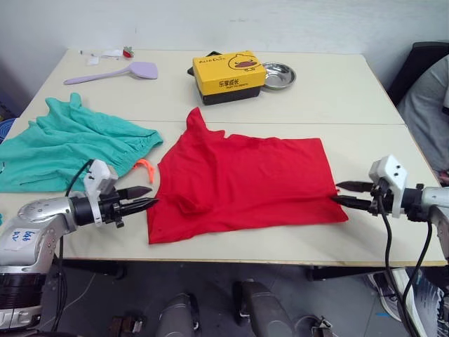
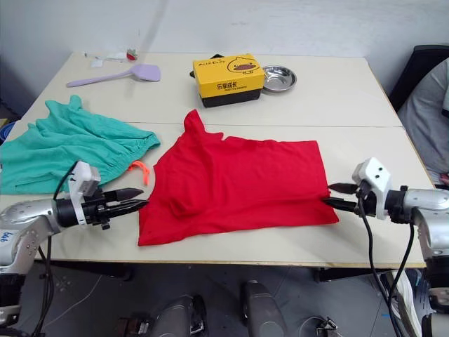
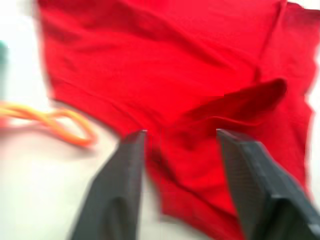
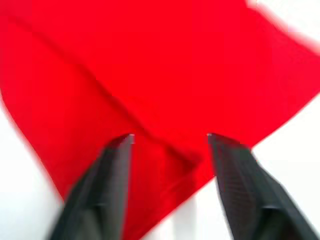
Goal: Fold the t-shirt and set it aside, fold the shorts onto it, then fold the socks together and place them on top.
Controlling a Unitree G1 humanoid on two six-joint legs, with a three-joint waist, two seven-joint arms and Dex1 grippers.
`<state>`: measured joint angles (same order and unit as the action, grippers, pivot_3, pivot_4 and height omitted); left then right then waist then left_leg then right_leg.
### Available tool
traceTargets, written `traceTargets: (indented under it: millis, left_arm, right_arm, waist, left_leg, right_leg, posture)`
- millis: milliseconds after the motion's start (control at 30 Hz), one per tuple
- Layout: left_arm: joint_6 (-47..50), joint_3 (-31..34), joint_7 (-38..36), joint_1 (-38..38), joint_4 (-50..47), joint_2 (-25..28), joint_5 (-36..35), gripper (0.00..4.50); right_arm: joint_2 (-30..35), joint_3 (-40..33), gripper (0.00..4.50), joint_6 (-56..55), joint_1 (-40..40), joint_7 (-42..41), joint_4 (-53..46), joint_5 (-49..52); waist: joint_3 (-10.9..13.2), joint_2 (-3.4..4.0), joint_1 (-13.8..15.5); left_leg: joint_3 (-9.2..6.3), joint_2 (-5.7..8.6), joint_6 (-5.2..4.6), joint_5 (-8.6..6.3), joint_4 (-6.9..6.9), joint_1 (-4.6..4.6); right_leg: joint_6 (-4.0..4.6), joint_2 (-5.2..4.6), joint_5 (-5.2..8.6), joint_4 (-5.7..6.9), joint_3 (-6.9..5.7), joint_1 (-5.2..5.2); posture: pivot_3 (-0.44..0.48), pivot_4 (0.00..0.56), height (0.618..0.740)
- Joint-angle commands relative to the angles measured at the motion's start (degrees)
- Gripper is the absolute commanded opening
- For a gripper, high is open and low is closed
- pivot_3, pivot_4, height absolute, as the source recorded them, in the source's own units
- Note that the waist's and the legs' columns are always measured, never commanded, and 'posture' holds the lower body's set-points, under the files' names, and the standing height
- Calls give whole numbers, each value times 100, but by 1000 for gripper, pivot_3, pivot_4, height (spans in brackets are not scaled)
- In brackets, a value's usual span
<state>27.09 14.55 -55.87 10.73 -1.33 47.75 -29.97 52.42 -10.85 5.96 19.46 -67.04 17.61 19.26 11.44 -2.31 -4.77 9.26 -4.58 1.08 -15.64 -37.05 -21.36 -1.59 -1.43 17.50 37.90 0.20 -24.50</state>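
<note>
I see one red t-shirt [image 1: 245, 179] lying spread out in the middle of the counter [image 1: 337, 91], and one pair of teal shorts [image 1: 66, 144] lies just beside it on my left with an orange drawstring [image 1: 144, 168] poking out. My left gripper [image 1: 144, 198] is at the shirt's left edge and my right gripper [image 1: 342, 193] is at its right edge, two fingers each, spread apart and holding nothing. Farther back sit one yellow box [image 1: 229, 74], one metal bowl [image 1: 278, 74] and one purple spatula [image 1: 116, 72].
</note>
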Motion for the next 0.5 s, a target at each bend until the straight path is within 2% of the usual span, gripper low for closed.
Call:
traceTargets:
  millis: [33,133,167,267,367,400,467,500]
  left_arm:
    - [-396,471,-32,-109,4,106,40,3364]
    - [-757,642,-449,-330,-326,127,-108,4322]
    - [-949,614,-719,-481,-518,169,-113,4469]
    - [-1508,313,-1202,-826,-991,193,79,4469]
    - [-1549,-75,-1099,-861,-1335,-122,63,4469]
    - [-1548,-189,-1060,-850,-1392,-203,73,4499]
    - [-1475,-439,-1092,-848,-1485,-294,68,4069]
    - [-1486,-594,-1149,-850,-1507,-324,98,3807]
  right_arm:
    - [-11,-596,3619,-698,66,80,-1,192]
    - [74,-691,4500,-556,-391,-571,-617,663]
    - [99,-659,4500,-542,-588,-759,-873,739]
    - [40,-484,4500,-327,-1067,-966,-1602,917]
    - [-257,-178,4500,-147,-1344,-874,-2228,1036]
    - [-367,-92,4321,-58,-1378,-792,-2386,1081]
    - [-465,134,3887,-15,-1441,-783,-2551,972]
    - [-510,266,3497,-84,-1466,-797,-2570,857]
  waist:
    - [0,0,3]
    - [0,0,9]
    - [0,0,11]
    - [0,1,18]
    - [0,0,17]
    - [-1,-1,16]
    - [-1,-4,11]
    - [-1,-3,12]
  left_leg:
    - [0,0,0,0,0,0]
    - [0,-1,2,1,4,0]
    - [0,-1,3,0,5,0]
    - [0,-5,12,-6,8,0]
    - [5,-3,4,-11,2,3]
    - [6,-2,-2,-16,3,4]
    - [5,-3,6,-21,2,8]
    - [5,-1,7,-20,2,7]
  right_leg:
    - [0,0,0,-1,-1,0]
    - [0,0,0,-3,-1,1]
    - [0,0,0,-3,0,1]
    - [-4,0,4,-8,-1,4]
    - [-10,-3,3,-9,5,8]
    - [-12,-3,0,-11,6,10]
    - [-11,-2,-1,-12,7,14]
    - [-11,-2,-1,-12,8,13]
  posture:
    - [0,150,740]
    - [0,150,740]
    - [0,150,740]
    - [0,150,740]
    - [0,150,740]
    - [0,150,740]
    - [0,150,740]
    - [0,150,740]
